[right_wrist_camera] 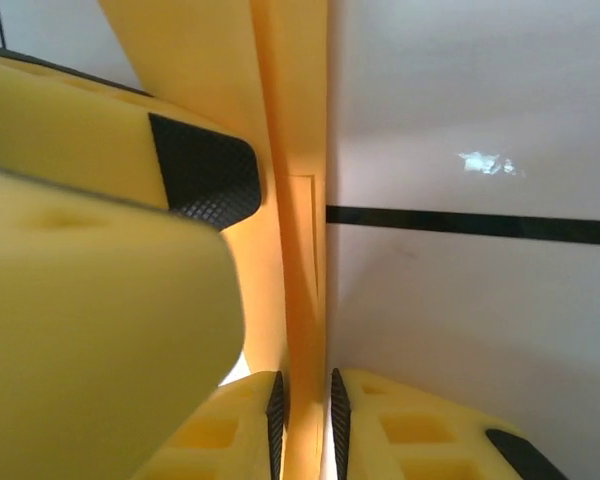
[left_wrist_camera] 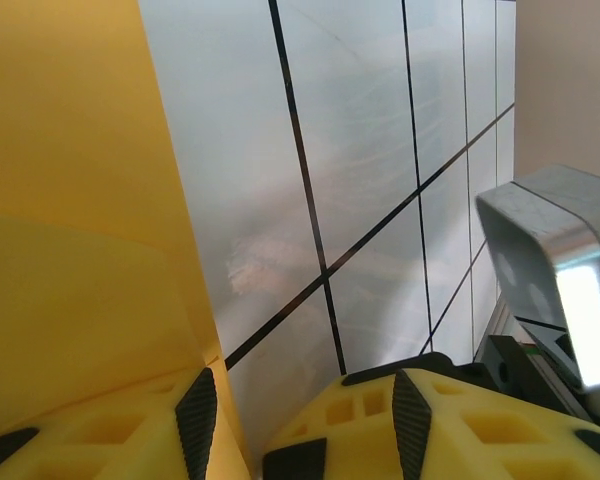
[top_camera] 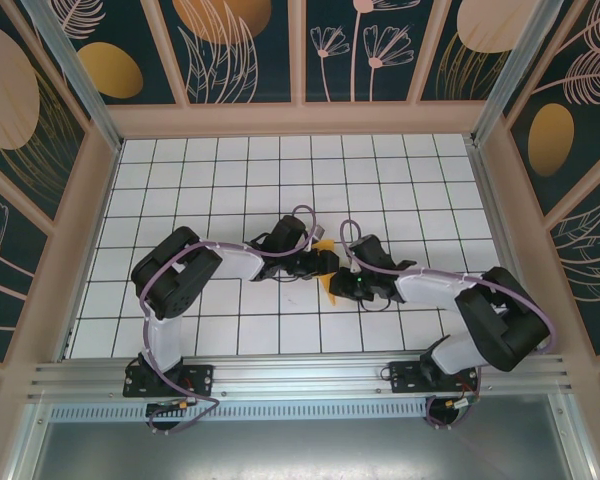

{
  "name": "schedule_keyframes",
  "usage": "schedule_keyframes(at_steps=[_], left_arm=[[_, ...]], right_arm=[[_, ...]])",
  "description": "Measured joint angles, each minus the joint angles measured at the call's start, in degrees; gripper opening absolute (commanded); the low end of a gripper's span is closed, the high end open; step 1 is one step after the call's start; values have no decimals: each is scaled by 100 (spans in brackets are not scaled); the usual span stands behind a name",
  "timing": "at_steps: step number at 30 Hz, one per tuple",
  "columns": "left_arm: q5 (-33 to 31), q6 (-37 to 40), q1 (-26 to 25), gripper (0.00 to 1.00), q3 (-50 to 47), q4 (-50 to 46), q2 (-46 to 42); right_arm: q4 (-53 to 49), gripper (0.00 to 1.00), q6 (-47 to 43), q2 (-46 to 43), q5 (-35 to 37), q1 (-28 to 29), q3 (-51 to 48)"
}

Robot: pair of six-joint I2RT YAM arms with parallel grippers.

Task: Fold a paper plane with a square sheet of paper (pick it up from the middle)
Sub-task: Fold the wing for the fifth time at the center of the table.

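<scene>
The folded paper (right_wrist_camera: 298, 250) is in the slightly open right gripper (right_wrist_camera: 307, 415). The left gripper (left_wrist_camera: 302, 425) is held half open, paper beside one finger.

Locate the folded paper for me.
Top view: the folded paper peeks out between the left pincer and the right pincer at the centre of the table; the right wrist view shows that pincer slightly open around it.

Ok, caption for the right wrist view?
Right jaws slightly open around a folded orange-yellow paper sheet over the white gridded table.

Arms (top_camera: 175, 285): black joints, white shells, purple cables (top_camera: 302, 212); L gripper (left_wrist_camera: 302, 425), R gripper (right_wrist_camera: 308, 410): yellow fingers (left_wrist_camera: 480, 435), black textured pads (left_wrist_camera: 410, 425)
</scene>
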Motion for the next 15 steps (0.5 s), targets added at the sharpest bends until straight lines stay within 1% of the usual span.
schedule_keyframes(at_steps=[3, 6, 8, 15], left_arm=[[-2, 24, 0, 52, 13, -13, 24], [0, 42, 0, 52, 15, -17, 28], [0, 42, 0, 52, 15, -20, 31], [0, 42, 0, 52, 24, -33, 35]], right_arm=[[2, 20, 83, -420, 15, 0, -129], [107, 10, 173, -782, -33, 0, -247], [267, 6, 258, -844, -142, 0, -308], [778, 3, 415, -581, -546, 0, -356]])
